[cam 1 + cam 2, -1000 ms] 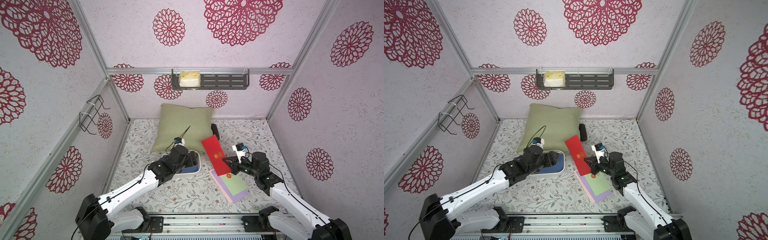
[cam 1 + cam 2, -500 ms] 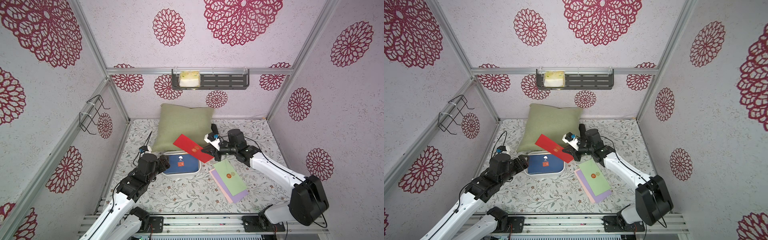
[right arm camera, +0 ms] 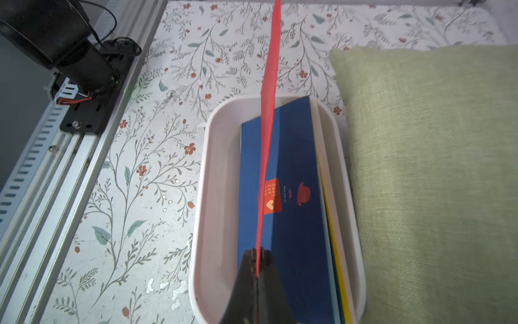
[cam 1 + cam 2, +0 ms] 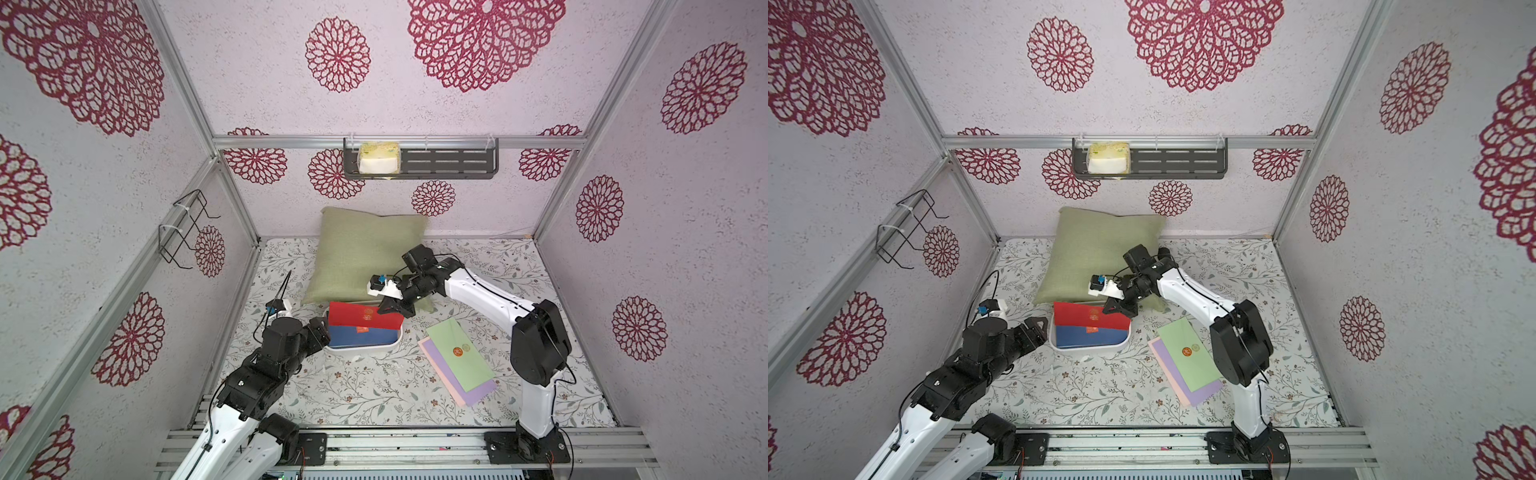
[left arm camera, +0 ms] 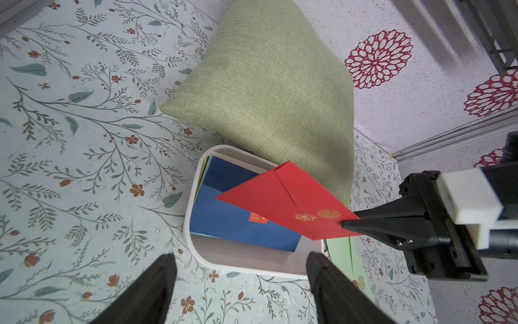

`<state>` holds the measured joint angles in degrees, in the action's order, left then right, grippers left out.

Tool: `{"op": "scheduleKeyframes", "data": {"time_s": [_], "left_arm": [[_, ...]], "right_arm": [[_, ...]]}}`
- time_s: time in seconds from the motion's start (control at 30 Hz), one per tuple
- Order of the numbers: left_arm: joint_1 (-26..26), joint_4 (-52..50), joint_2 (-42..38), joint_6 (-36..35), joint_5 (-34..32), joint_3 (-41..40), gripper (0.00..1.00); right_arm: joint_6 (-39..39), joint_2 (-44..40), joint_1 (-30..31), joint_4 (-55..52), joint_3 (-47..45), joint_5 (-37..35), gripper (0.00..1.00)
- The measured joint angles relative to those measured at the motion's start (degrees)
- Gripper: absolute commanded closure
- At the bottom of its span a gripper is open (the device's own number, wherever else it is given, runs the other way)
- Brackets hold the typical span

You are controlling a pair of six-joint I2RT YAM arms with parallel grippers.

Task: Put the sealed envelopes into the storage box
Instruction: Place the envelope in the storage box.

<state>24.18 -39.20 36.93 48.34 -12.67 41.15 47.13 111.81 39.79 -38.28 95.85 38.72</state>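
Black right gripper [image 5: 344, 223], clamped on one corner of the red envelope [image 5: 280, 202], holds it over the back half of the box [image 5: 246, 265], left of the table's [image 4: 353, 386] middle. Level it, lower it inside the rim onto the blue envelope [image 5: 229, 221], then release. Left gripper [image 5: 239, 257] gapes empty beside it.

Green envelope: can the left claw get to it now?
Probably not easily. The green envelope lies past the storage box from the open left claw, and the right claw holds the red envelope over that box.
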Motion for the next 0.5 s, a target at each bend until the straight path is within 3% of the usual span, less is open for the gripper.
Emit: {"op": "scheduleKeyframes", "data": {"time_s": [0.3,0.4,0.5], "left_arm": [[-0.33,-2.1,-1.05,-0.35,-0.35,-0.02,0.19],[-0.35,-2.12,-0.92,-0.35,-0.33,-0.02,0.18],[-0.35,-2.12,-0.83,-0.35,-0.22,-0.02,0.18]], "right_arm": [[1.88,5.88,1.57,-6.19,5.49,-1.97,1.0],[1.79,7.58,1.66,-6.84,7.06,-2.99,0.88],[1.22,8.31,1.66,-6.56,7.32,-3.69,0.67]]}}
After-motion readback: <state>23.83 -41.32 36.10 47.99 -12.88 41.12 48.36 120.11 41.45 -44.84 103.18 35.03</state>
